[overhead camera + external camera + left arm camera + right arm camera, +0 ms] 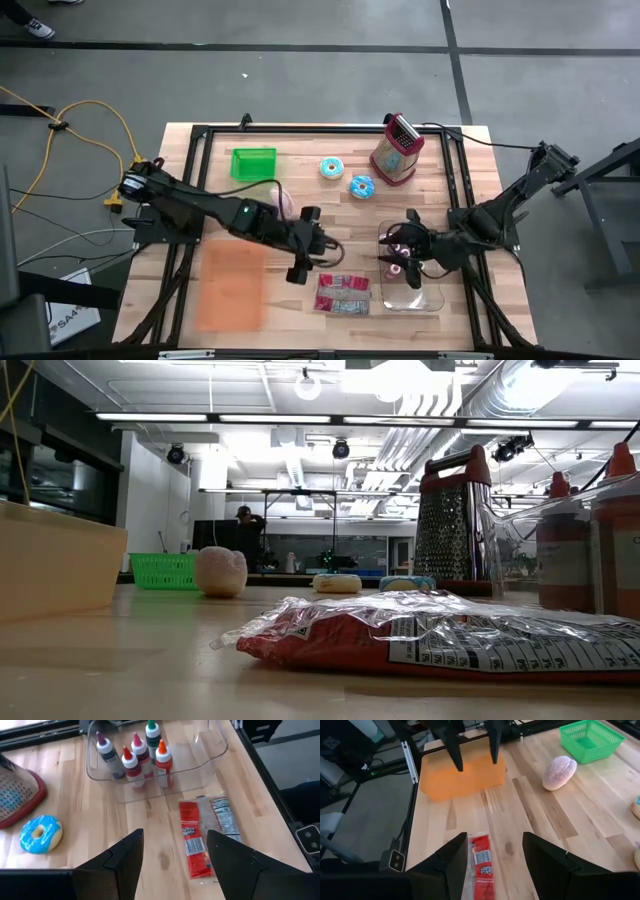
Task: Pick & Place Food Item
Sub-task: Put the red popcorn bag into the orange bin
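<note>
A red snack packet in clear wrap (343,293) lies flat on the wooden table near its front edge, and no gripper touches it. My left gripper (315,248) hangs open above the table just left of and behind the packet (202,840); its fingers (125,855) have nothing between them. My right gripper (388,250) hangs open over the left part of the clear bin (425,298), pointing toward the packet (482,867), its fingers (545,855) bare. In the low view the packet (440,640) fills the foreground and neither gripper shows.
The clear bin (200,765) holds several sauce bottles (145,750). An orange tray (232,285) lies front left. A green basket (253,163), a pink pastry (559,772), two frosted donuts (332,168) (361,186) and a red-handled grater (397,150) stand farther back.
</note>
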Motion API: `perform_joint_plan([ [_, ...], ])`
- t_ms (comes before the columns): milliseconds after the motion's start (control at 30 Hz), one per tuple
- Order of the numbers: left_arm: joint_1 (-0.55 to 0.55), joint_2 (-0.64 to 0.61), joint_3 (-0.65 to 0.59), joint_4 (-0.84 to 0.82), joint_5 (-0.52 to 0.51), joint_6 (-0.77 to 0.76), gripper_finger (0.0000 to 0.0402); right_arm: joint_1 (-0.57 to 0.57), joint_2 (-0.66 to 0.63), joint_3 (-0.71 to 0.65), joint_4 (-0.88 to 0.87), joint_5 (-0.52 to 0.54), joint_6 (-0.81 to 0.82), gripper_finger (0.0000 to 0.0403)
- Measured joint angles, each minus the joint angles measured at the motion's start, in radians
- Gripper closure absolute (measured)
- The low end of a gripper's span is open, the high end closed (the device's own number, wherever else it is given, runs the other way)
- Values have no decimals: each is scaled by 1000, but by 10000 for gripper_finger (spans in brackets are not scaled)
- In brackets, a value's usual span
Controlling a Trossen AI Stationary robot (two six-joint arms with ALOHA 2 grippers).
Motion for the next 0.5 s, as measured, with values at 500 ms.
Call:
perform_joint_plan([
  [500,-19,0,-273,223,44,-165,193,-56,0,0,30,-61,-15,225],
])
